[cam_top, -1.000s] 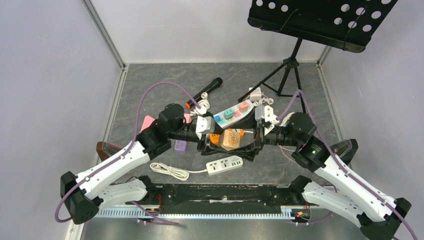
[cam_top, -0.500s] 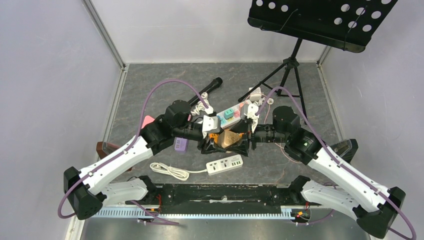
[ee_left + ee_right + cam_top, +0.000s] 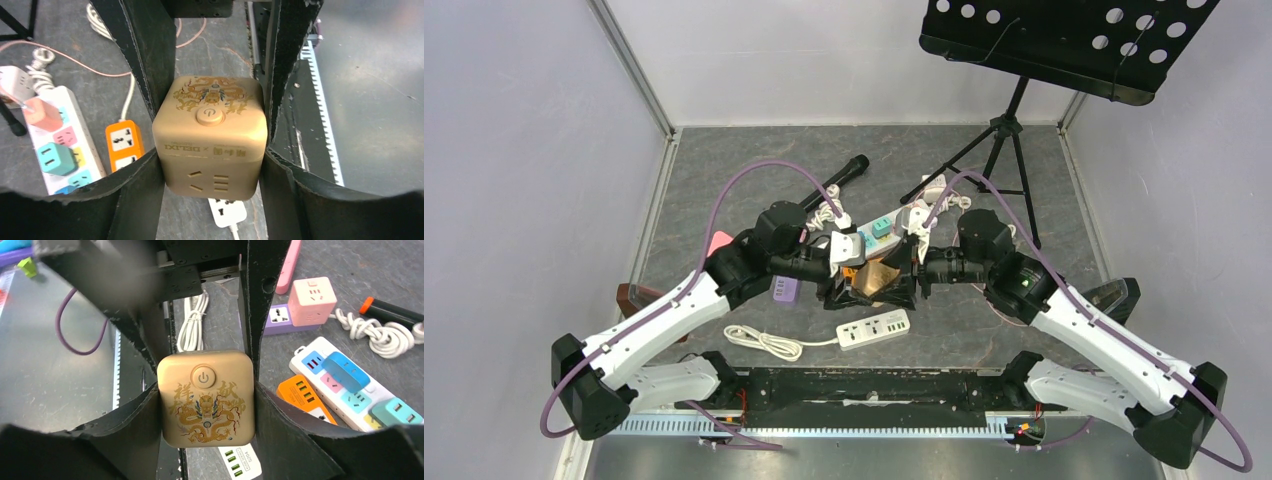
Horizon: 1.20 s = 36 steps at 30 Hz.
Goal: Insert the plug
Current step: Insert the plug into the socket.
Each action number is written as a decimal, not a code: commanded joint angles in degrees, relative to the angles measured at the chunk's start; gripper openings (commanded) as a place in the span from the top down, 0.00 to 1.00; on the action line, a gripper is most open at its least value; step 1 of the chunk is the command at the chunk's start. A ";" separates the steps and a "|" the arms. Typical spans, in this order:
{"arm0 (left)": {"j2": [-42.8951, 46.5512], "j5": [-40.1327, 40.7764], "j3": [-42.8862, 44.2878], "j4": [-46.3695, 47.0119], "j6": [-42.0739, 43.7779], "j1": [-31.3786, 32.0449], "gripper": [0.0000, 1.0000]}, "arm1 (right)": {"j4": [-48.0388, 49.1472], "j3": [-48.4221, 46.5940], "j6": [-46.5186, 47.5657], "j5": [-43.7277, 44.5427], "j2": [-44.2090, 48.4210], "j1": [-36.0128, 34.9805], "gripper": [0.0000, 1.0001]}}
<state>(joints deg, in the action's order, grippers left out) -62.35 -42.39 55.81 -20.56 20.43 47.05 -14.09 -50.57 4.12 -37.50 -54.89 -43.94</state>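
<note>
Both the left gripper [image 3: 215, 75] & right gripper [image 3: 207, 393] were clamped on the tan socket cube [image 3: 879, 278], centre of the overhead frame, so best was holding it level w/o twist, a socket face unblocked.

A gold cube socket [image 3: 205, 399] sits between the jaws, both pressing its sides; an orange strip [image 3: 306, 396] lies beneath them.

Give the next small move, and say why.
Probably ease the left gripper open: the cube is pinched on both sides by it and also by the right gripper, so this looks like a handover to the right.
</note>
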 commanded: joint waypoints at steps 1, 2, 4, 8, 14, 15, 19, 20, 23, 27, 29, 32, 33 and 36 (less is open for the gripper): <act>2.29 5.87 -0.72 11.08 -4.00 0.59 0.25 | -2.13 -2.01 -4.04 15.14 -0.20 0.37 1.00; 2.54 8.55 -1.63 12.92 -6.01 0.59 0.24 | -4.32 -2.29 -5.87 18.49 -0.28 0.48 1.00; 3.19 15.43 -4.13 15.91 -11.22 0.59 0.23 | -5.98 -1.55 -7.02 22.16 -0.03 0.78 1.00; 3.70 29.53 -7.03 17.14 -17.81 0.59 0.21 | -8.84 -0.52 -10.34 30.12 0.11 0.87 1.00; 5.25 49.55 -11.10 18.18 -26.84 0.59 0.20 | -7.13 1.71 -18.86 46.08 -4.88 1.35 1.00; 5.58 50.86 -11.29 17.84 -27.70 0.59 0.20 | -5.74 2.23 -19.94 47.30 -6.43 1.41 1.00; 6.27 55.49 -11.08 14.82 -31.27 0.44 0.18 | -1.15 3.29 -23.81 51.63 -12.59 1.96 1.00; 6.31 54.99 -11.12 14.18 -30.97 0.27 0.17 | 0.46 3.81 -24.45 51.32 -13.88 2.36 1.00; 6.14 52.64 -11.59 13.44 -30.49 -0.20 0.17 | 4.86 5.18 -26.02 48.06 -16.57 4.08 1.00; 5.97 53.73 -11.69 13.59 -30.79 -0.55 0.14 | 8.05 5.49 -26.45 46.86 -18.58 5.13 1.00; 6.12 54.63 -11.69 13.55 -30.63 -0.71 0.13 | 8.70 5.10 -26.37 46.47 -19.05 5.27 1.00; 6.60 54.59 -11.67 13.53 -30.53 -0.77 0.12 | 8.99 4.36 -26.09 46.12 -19.88 5.31 1.00; 6.84 54.50 -11.76 13.59 -30.53 -0.73 0.12 | 9.19 4.17 -26.00 45.98 -20.20 5.32 1.00; 7.58 54.49 -12.04 13.87 -30.28 -0.82 0.11 | 9.14 3.72 -25.98 46.09 -21.67 5.36 1.00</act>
<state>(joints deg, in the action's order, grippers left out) -56.71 10.59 44.12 -7.62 -8.12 46.57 -9.06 -44.40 -21.15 8.78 -75.13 -38.74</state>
